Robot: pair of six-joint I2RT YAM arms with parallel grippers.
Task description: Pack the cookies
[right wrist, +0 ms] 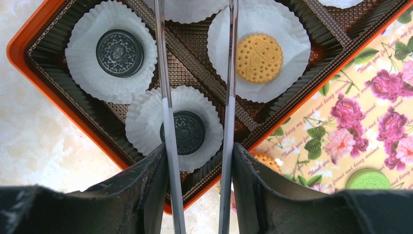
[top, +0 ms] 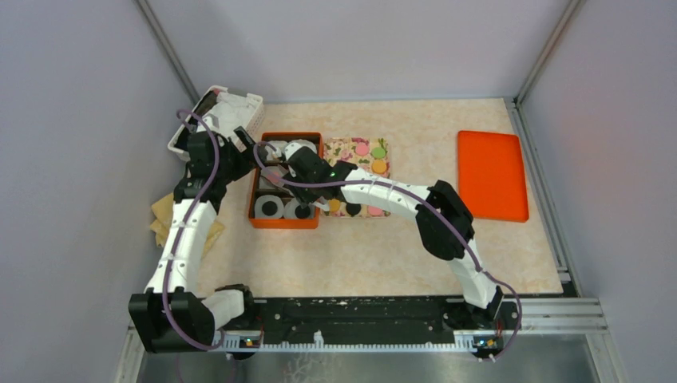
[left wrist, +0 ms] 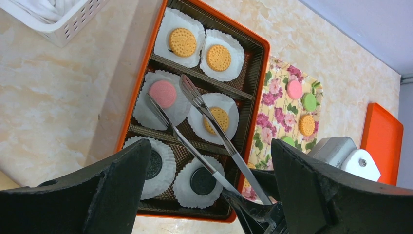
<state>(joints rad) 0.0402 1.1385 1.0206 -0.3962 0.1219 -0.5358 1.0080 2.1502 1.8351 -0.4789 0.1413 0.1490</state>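
Note:
An orange box (top: 285, 226) holds white paper cups with cookies in them: two orange (left wrist: 182, 42), a pink one (left wrist: 162, 93), another orange (left wrist: 216, 119) and two black (right wrist: 119, 46). More cookies (left wrist: 294, 89) lie on the floral tray (top: 343, 148) to the right of the box. My right gripper (right wrist: 198, 151) is shut on metal tongs (left wrist: 214, 126), whose arms reach over the box. Their tips stand apart on either side of the pink cookie in its cup. My left gripper (left wrist: 210, 146) hangs open by the far left side of the box, holding nothing.
A white basket (top: 239, 108) stands at the back left beyond the box. An orange lid (top: 492, 174) lies flat at the right. Folded tan paper (top: 164, 215) sits by the left arm. Grey walls close in the table.

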